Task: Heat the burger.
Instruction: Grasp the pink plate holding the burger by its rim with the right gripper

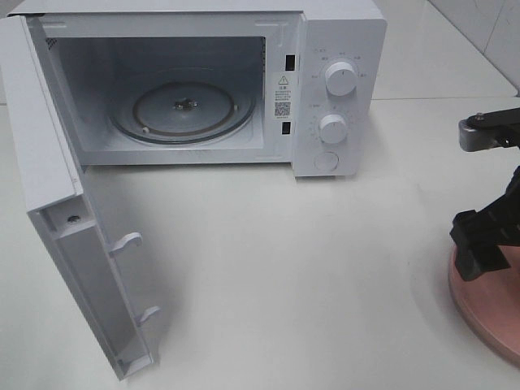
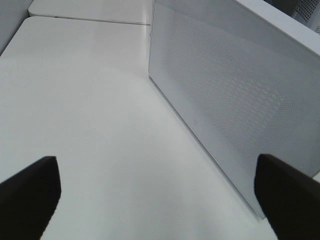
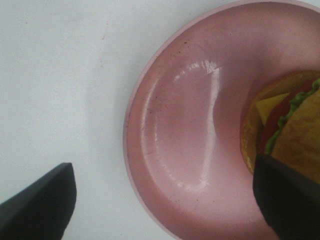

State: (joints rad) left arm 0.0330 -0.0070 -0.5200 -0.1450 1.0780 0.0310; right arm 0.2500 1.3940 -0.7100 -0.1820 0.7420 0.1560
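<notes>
Left gripper (image 2: 156, 167) is spread wide with nothing between the fingers, and it hangs over bare white table (image 2: 90, 100). It's just beside the outer face of the microwave door (image 2: 235, 95).

Right gripper (image 3: 162, 175) is also released, fingers far apart, with only pink plate (image 3: 190, 130) between them. The burger (image 3: 300, 130) sits on that plate, off to one side of the dish. One finger (image 3: 287, 200) overlaps its edge in the right wrist view. I can't tell if it's touching. Bun, lettuce frill and a cheese corner are visible, the rest is cut off by the frame.

From the high camera, I see the microwave (image 1: 337, 36) with its door swung fully open. The glass turntable (image 1: 183, 110) is bare. The plate is at the right edge of the table, well apart from the oven, with the right arm over it.
</notes>
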